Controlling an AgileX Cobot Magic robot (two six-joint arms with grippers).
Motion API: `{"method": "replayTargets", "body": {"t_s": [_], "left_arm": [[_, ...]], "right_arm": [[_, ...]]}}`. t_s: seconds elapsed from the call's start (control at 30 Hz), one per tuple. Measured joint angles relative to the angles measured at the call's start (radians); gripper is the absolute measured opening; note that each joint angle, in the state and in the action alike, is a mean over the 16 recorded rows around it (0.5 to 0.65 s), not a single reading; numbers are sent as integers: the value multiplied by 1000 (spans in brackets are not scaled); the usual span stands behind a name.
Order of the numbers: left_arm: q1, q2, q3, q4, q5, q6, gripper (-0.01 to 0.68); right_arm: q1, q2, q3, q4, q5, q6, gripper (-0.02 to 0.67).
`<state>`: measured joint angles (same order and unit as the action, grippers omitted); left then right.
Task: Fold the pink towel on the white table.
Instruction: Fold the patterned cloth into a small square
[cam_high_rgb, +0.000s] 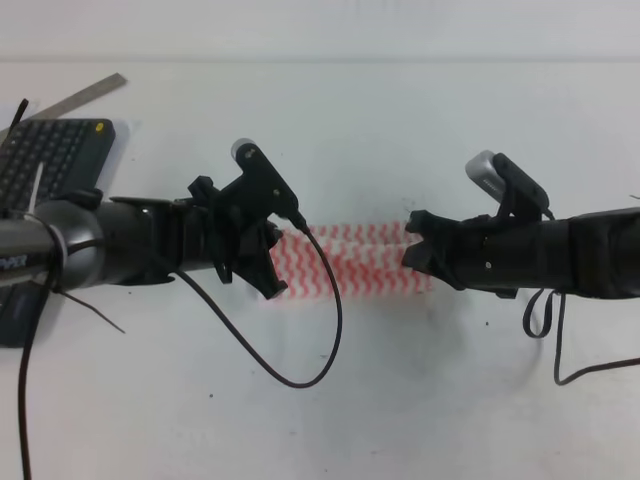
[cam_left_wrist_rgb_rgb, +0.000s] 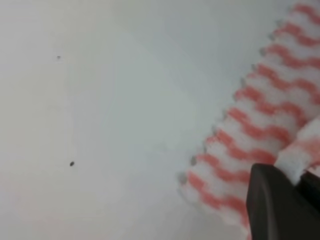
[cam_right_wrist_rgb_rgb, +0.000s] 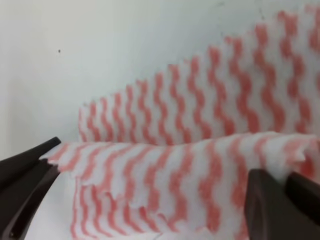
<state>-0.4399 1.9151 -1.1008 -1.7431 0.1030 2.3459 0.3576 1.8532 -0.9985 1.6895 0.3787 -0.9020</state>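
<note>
The pink towel (cam_high_rgb: 355, 262) lies near the middle of the white table (cam_high_rgb: 400, 120), stretched as a narrow band between the two arms. The left gripper (cam_high_rgb: 272, 262) sits at the towel's left end, and the right gripper (cam_high_rgb: 412, 250) at its right end, so the cloth spans the gap between them.

From the left wrist view, a dark finger (cam_left_wrist_rgb_rgb: 277, 202) rises at the lower right with a fold of the towel (cam_left_wrist_rgb_rgb: 270, 120) bunched against it; it looks pressed onto the cloth, pinching an edge, while the rest of the striped cloth lies flat on the table (cam_left_wrist_rgb_rgb: 100, 100) beyond.

From the right wrist view, one layer of the towel (cam_right_wrist_rgb_rgb: 200, 170) is lifted above the layer lying flat behind it, its raised edge running across between two dark fingers (cam_right_wrist_rgb_rgb: 270, 200). The cloth's corner reaches the finger on the left side, and the right end meets the finger at lower right; that gripper appears closed on the raised edge.

Left of the towel, past the left arm, a dark grey keyboard (cam_high_rgb: 50, 160) rests on the table, with a metal ruler (cam_high_rgb: 75, 98) just beyond it.
</note>
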Motion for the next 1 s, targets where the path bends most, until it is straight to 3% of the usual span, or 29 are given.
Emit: {"method": "replayTargets", "body": {"t_s": [0.73,1.0], "left_arm": [[0,22,0,1,14,3,-2],[1,26,-1,0,25,5,-2]], "right_arm": [[0,16,-8,29,-17,0,-15],[0,19,-17,41,-16,-1,20]]}}
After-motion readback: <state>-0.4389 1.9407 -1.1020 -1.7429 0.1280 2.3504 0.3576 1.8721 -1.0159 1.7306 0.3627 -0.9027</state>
